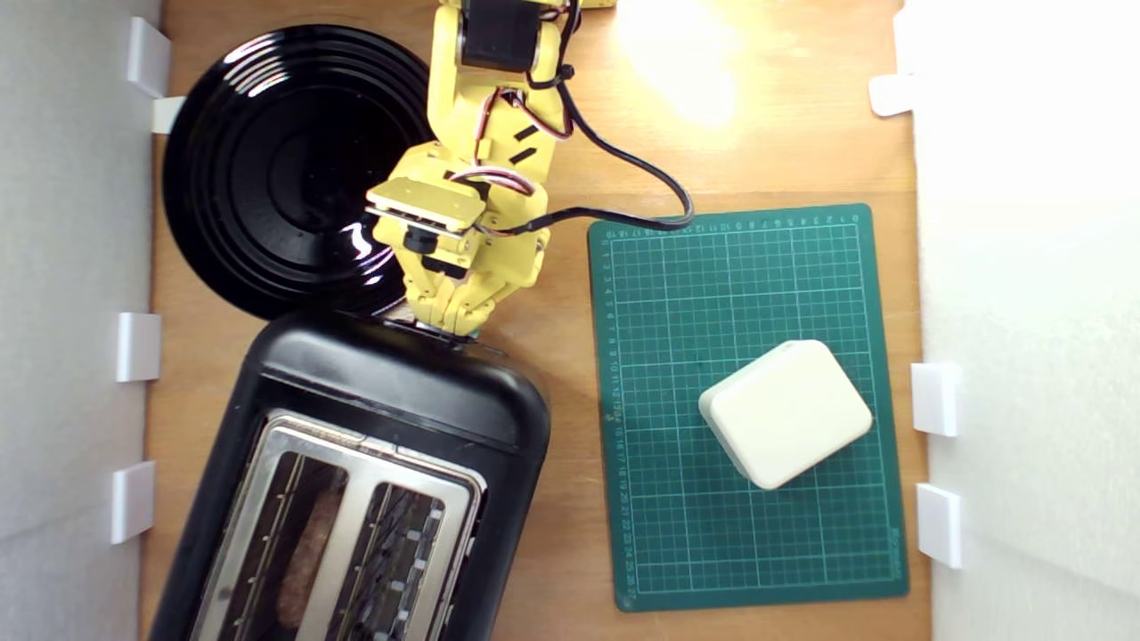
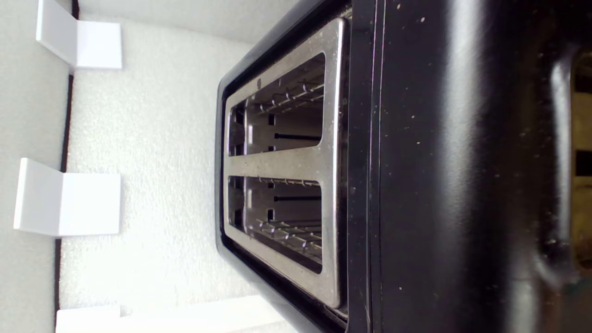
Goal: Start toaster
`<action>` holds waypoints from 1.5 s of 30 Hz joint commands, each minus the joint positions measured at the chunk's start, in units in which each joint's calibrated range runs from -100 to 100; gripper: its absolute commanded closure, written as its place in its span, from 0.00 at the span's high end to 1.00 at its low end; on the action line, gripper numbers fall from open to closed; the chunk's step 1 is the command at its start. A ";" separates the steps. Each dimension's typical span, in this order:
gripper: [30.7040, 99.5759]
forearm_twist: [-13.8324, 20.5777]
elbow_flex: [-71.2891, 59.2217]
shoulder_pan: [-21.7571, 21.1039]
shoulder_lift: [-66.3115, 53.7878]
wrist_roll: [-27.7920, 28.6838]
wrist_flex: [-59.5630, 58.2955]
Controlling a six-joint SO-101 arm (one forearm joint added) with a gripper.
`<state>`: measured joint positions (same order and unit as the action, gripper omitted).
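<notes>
toaster fills the lower part of the exterior view toward its left, long axis running from bottom-left up to the end nearest the arm – two slots in the silver top plate. black plate just beyond that end. green mat with a white box off to the exterior view's right. gripper points down right at the toaster's near end face, over its edge. lever not visible, likely under the fingertips. jaws look close together – can't tell if they grip anything.
</notes>
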<state>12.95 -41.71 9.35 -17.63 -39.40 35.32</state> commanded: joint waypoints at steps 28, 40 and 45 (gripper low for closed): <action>0.01 3.18 -14.68 1.60 10.55 1.42 -10.87; 0.01 3.18 -14.41 1.68 15.72 1.47 -10.95; 0.01 3.09 -14.77 1.76 15.97 1.47 -10.95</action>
<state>15.84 -52.09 10.08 -12.46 -37.79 24.51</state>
